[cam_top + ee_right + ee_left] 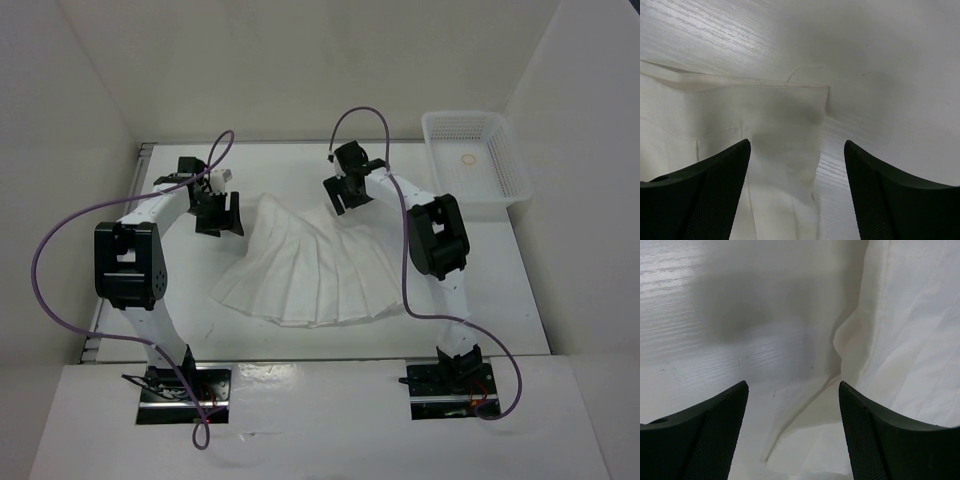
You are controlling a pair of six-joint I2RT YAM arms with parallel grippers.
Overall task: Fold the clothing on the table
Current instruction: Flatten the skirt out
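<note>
Approach to waistband grasp. Showing white pleated thin-fabric skirt [310, 265] lying flat on matte white rectangular tabletop [490, 300], narrow waistband [740, 82] facing away, flared hem [320, 318] spreading nearer, long axis running left to right. Hovering black two-finger left gripper [218, 222] just off the skirt's left waistband corner, cloth edge lying toward its right finger. Hovering right gripper [345, 195] directly over the skirt's right waistband corner, probably the nearer arm. Holding both pairs of fingers spread wide, pinching nothing. Sitting well beyond the skirt's right side: white perforated plastic basket [470, 118].
</note>
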